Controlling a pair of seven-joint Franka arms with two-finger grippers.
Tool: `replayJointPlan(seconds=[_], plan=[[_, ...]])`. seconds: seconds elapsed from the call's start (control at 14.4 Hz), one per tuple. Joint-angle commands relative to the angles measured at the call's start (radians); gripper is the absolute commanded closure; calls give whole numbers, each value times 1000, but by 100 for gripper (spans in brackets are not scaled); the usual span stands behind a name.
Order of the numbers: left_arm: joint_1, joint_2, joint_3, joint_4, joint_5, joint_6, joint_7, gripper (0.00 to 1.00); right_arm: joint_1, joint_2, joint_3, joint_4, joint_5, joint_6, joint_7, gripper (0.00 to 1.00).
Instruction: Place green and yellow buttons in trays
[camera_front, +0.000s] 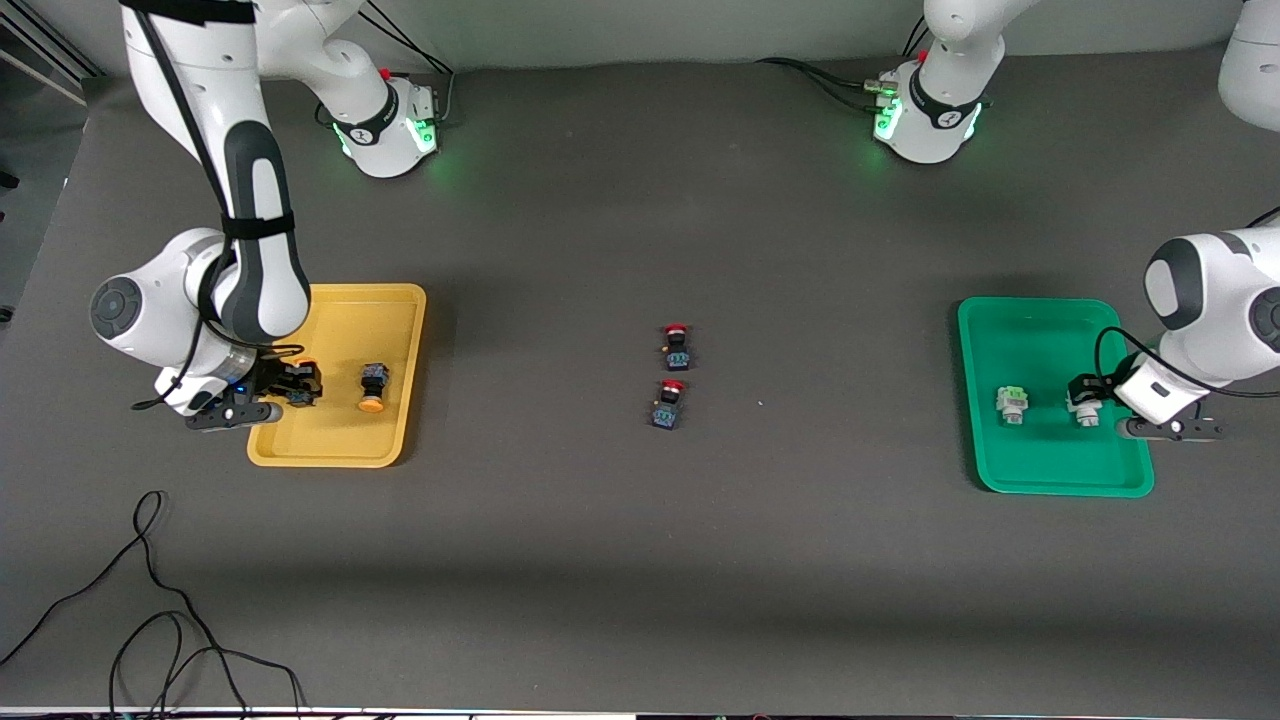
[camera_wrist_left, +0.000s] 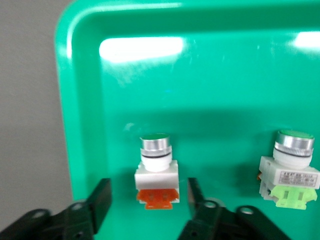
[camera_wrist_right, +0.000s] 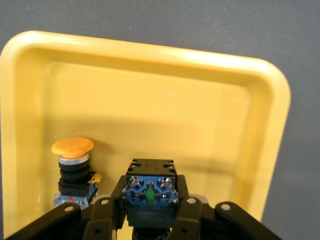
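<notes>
Clock: read on the front view, twelve toward the robots' bases.

Right fingers: the right gripper (camera_front: 300, 386) has its fingers (camera_wrist_right: 115, 202) clamped on the black-blue body of the held button (camera_wrist_right: 150, 192), low over the floor of the yellow tray (camera_front: 340, 458).

Left fingers: the left gripper (camera_front: 1086, 398) is spread wide, one finger (camera_wrist_left: 101, 199) on each side of the orange-block button (camera_wrist_left: 157, 172) with a gap on both sides. That button lies on the floor of the green tray (camera_front: 1060, 304).

Risk, right side: if the held button is not yet down on the floor, which cannot be told, it may drop on release and roll on its round cap toward the loose yellow button (camera_front: 372, 388) at its three o'clock.

Risk, left side: a sideways drift on the way up could catch a finger on the orange-block button and drag or tip it toward the rim. This looks minor while the gaps are even.

Risk, table: the red buttons (camera_front: 673, 372) at the table's centre, one at six o'clock of the other, are not wanted in either tray.

Yellow tray: at the table's nine o'clock. It holds the loose yellow button, with the gripped one over it.

Green tray: at the table's three o'clock. It holds the orange-block button, and the green-block button (camera_front: 1012, 405) lies at that one's nine o'clock, apart from it.

Progress: nearly finished, judging by four buttons at their trays.
</notes>
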Motion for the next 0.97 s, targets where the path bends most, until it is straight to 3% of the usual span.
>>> replayJointPlan(seconds=[0.0, 0.21, 0.28, 0.35, 0.42, 0.56, 0.69, 0.83, 0.9], plan=[[4, -54, -18, 82, 12, -175, 11, 0, 16, 78, 9, 11, 78, 57, -61, 100], [0, -107, -56, 217, 6, -435, 22, 0, 7, 87, 39, 16, 94, 71, -64, 100], [0, -124, -67, 265, 2, -524, 37, 0, 7, 87, 41, 19, 94, 68, -66, 82], [-1, -140, -82, 313, -1, -607, 45, 0, 12, 83, 41, 17, 94, 65, -64, 43], [0, -155, -107, 359, -11, -690, 45, 0, 21, 70, 39, 19, 94, 57, -61, 34], [0, -196, -125, 423, -81, -806, 45, 0, 24, 32, 32, 25, 92, 45, -46, 34], [-3, -276, -144, 419, -132, -837, 44, 0, 28, 0, 3, 40, 82, -25, -37, 39], [-3, -328, -167, 404, -184, -866, 44, 0, 102, -9, -101, 80, 59, -129, -2, 41], [-21, -345, -162, 404, -217, -870, 41, 0, 172, -9, -172, 111, 7, -183, 52, 42]])
